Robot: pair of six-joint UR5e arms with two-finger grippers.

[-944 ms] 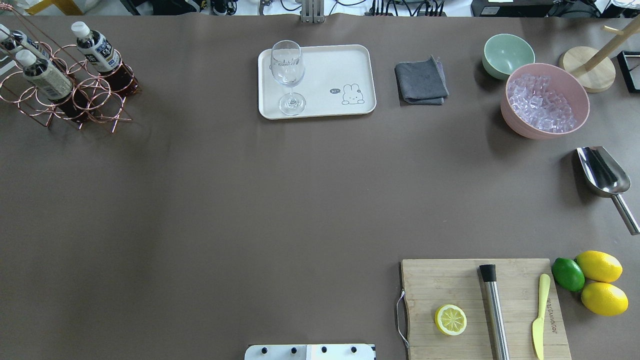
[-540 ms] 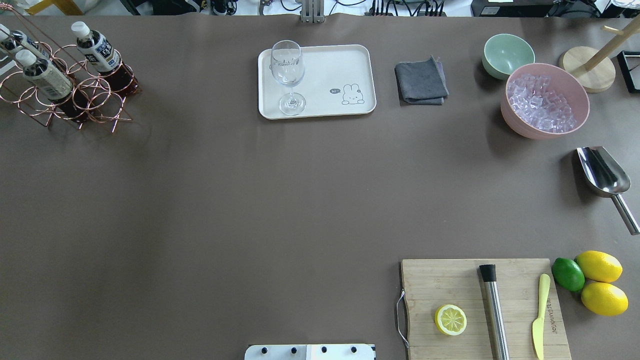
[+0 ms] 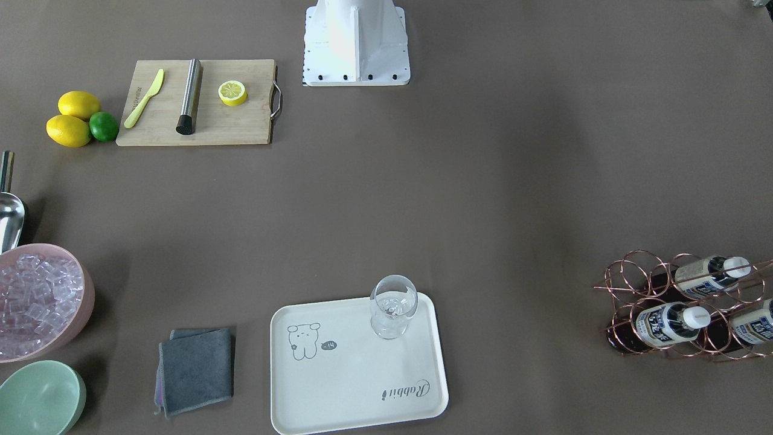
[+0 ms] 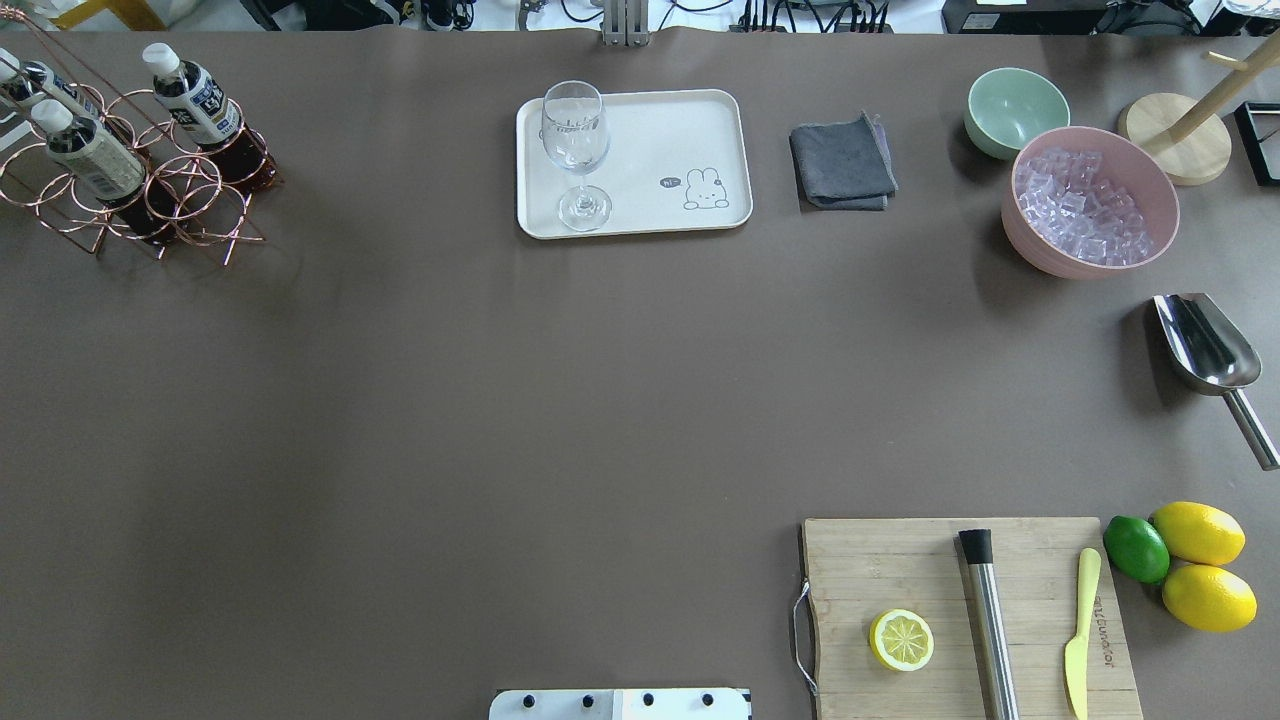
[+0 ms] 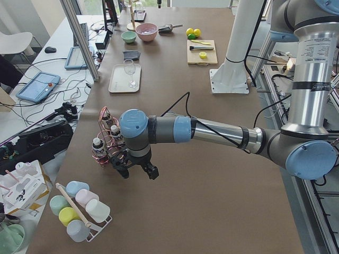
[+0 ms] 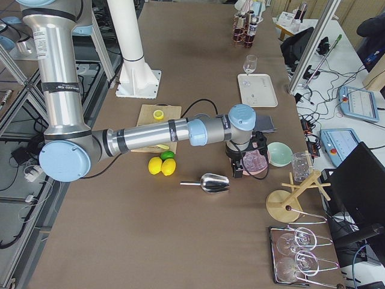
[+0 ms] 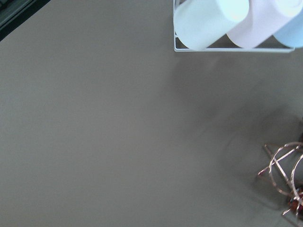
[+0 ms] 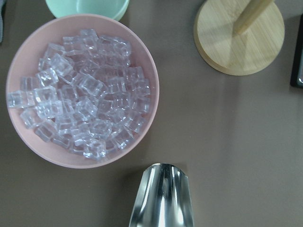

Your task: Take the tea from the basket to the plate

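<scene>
Three tea bottles [image 4: 195, 100] [image 4: 85, 150] [image 4: 30, 85] stand in the copper wire basket [image 4: 180, 200] at the far left; the basket also shows in the front view [image 3: 628, 284]. The cream plate [image 4: 680, 130] lies at the far middle with a wine glass [image 4: 575, 150] on it. My left gripper [image 5: 136, 172] shows only in the exterior left view, hovering just beside the basket [image 5: 108, 143]; it is open. My right gripper [image 6: 242, 168] shows in the exterior right view, over the ice bowl; it is open.
A pink bowl of ice [image 4: 1020, 245], a green bowl [image 4: 1015, 108], a grey cloth [image 4: 842, 160] and a metal scoop [image 4: 1205, 345] are on the right. A cutting board [image 4: 900, 560] lies at the near right. A rack of pastel cups [image 5: 79, 209] stands beyond the basket.
</scene>
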